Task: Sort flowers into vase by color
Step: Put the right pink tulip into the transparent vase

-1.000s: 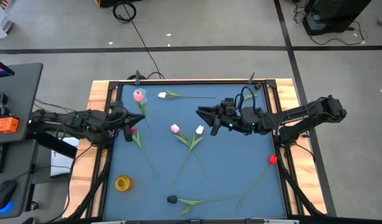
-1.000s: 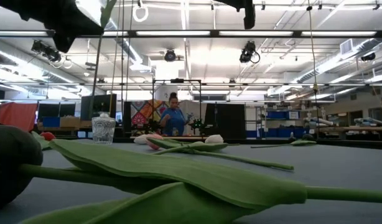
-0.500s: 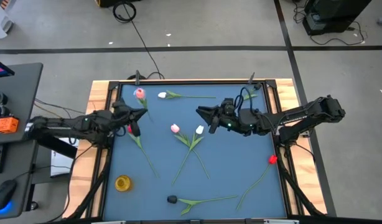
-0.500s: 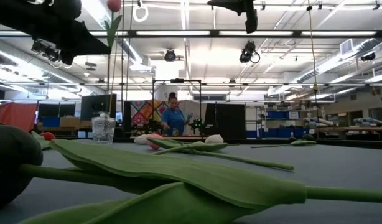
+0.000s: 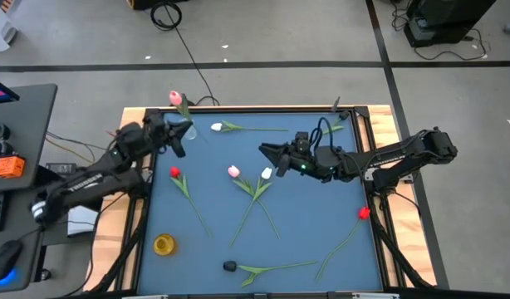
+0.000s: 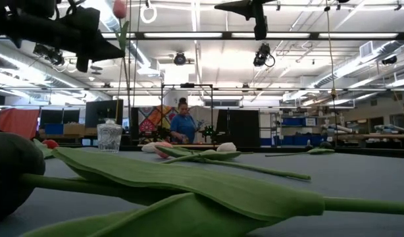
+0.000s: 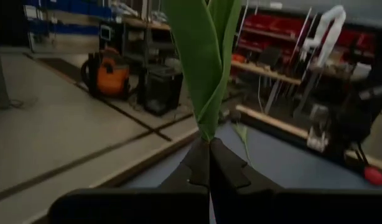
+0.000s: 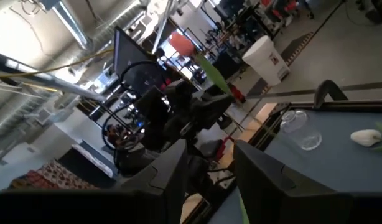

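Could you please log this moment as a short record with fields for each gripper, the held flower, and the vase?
left gripper: shut on the pink tulip, raised near the table's far left corner
pink tulip: head up, stem clamped
right gripper: open, raised over the table's middle, holding nothing
glass vase: upright on the blue table, no flowers in it

Left gripper (image 5: 181, 138) is raised over the worktop's (image 5: 321, 199) far left corner, jaws pinched shut. Right gripper (image 5: 267, 152) hovers above the worktop's middle, jaws parted.
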{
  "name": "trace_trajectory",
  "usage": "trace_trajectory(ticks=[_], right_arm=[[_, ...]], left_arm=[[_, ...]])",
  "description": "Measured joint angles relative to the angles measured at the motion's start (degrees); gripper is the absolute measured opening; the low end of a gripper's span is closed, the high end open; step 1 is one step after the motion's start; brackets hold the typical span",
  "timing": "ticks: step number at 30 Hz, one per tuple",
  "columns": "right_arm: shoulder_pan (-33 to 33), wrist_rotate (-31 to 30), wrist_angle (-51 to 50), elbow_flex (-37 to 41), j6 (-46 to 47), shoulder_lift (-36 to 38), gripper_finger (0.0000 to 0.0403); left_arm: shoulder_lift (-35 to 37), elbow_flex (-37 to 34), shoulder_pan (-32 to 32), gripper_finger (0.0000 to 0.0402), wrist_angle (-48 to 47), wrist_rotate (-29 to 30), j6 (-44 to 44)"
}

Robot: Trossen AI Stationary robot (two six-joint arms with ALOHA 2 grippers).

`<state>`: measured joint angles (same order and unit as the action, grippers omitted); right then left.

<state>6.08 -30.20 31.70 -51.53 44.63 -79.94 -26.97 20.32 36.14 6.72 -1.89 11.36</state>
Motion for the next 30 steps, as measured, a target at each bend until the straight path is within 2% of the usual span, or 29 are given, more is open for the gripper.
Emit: trace_trajectory(ticks=[6,11,15,20,23,26,30], right_arm=[[-0.28,-0.41,-0.07,0.00,0.47,0.00,0.0139],[0.59,-0.71,-0.25,0.00,1.54,0.00,0.0139],[2.33,-3.89,-2.64,0.00,1.74,0.00,0.0139],[3.28,-8.84,-4.86,0.00,1.96,0.00,0.0139],[2.77,-9.87,-4.93,0.00,1.96,0.00,0.0139],[1.81,-10.29,-4.83,0.00,2.28,0.00,0.0139],[0.88,-10.36,-4.51,0.00,3.39,0.00,0.0139]], left_arm=[[-6.59,0.00,10.23,0.0000,7.70,-11.21,5.38],[-9.35,0.00,12.11,0.0000,11.93,-12.41,5.99],[-10.18,1.71,15.33,0.0000,15.16,-12.26,5.81],[-15.20,7.68,19.93,0.0000,10.41,-14.51,1.88],[-19.84,9.44,21.55,0.0000,9.36,-16.35,1.57],[-21.45,10.91,22.78,0.0000,8.33,-17.20,1.89],[-20.69,17.24,25.33,0.0000,-2.43,-17.75,-2.43]])
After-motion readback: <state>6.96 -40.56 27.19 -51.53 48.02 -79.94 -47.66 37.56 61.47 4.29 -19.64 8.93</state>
